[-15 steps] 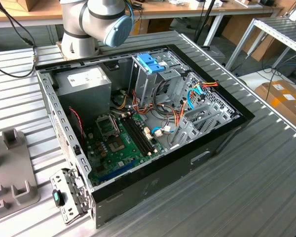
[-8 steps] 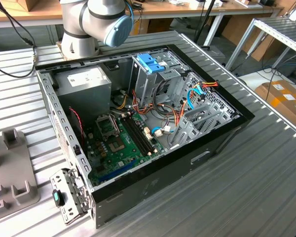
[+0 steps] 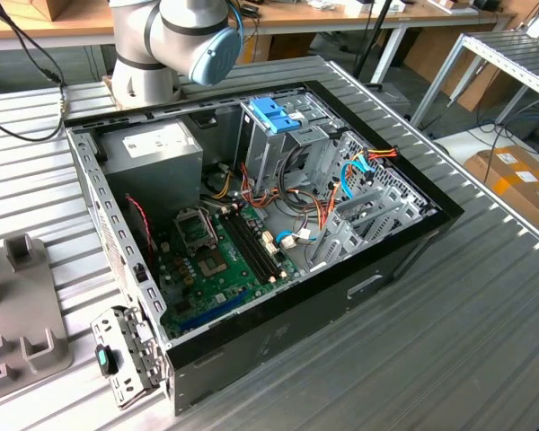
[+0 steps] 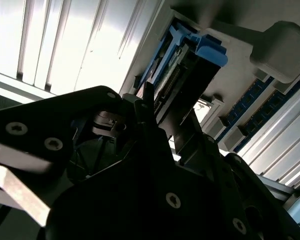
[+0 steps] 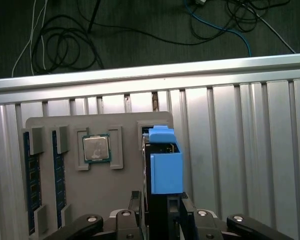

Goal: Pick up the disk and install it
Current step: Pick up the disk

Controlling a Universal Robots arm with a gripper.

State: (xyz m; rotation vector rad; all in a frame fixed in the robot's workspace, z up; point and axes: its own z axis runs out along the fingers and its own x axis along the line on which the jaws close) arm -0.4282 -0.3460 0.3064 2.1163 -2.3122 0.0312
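The disk (image 5: 165,167) stands on edge in a slot of a grey fixture tray (image 5: 125,130), its bright blue rail facing up; in the second wrist view the disk (image 4: 182,57) shows its dark body and blue end. My gripper (image 5: 160,201) is right at the disk, one finger on each side of its near end, with a narrow gap on one side. In the second wrist view the gripper (image 4: 167,112) straddles the same end. The jaws stand open around the disk, which rests in its slot.
The open computer case (image 3: 404,260) lies on the ribbed metal table (image 3: 449,359), with a tall metal cage topped by a blue bracket (image 3: 274,115). The fixture tray also holds a processor chip (image 5: 96,148) and memory sticks (image 5: 31,185). Cables (image 5: 65,50) lie on the floor beyond the table edge.
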